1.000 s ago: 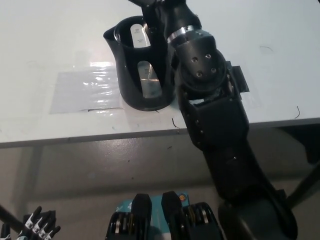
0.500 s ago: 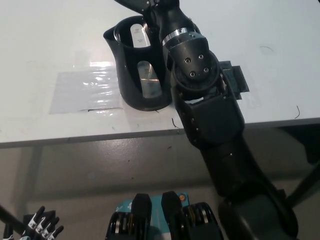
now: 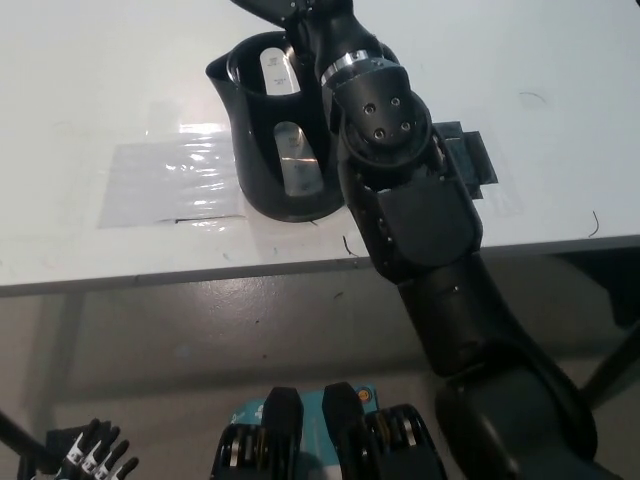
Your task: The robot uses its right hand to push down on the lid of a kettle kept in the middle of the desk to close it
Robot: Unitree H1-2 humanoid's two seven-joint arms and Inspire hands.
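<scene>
Fingers [image 3: 95, 450] of the white left hand [image 3: 85, 458] show only as tips at the lower-left frame edge, below desk level; they are straight and spread. One clear plastic sheet [image 3: 165, 185] lies on the white desk [image 3: 90, 90]. One black kettle [image 3: 275, 130] stands upright mid-desk, its mouth open. One black right arm [image 3: 430, 260] rises beside the kettle; its right hand [image 3: 290, 8] is cut off at the top edge, its grasp unreadable. A grey floor lies beneath the desk.
</scene>
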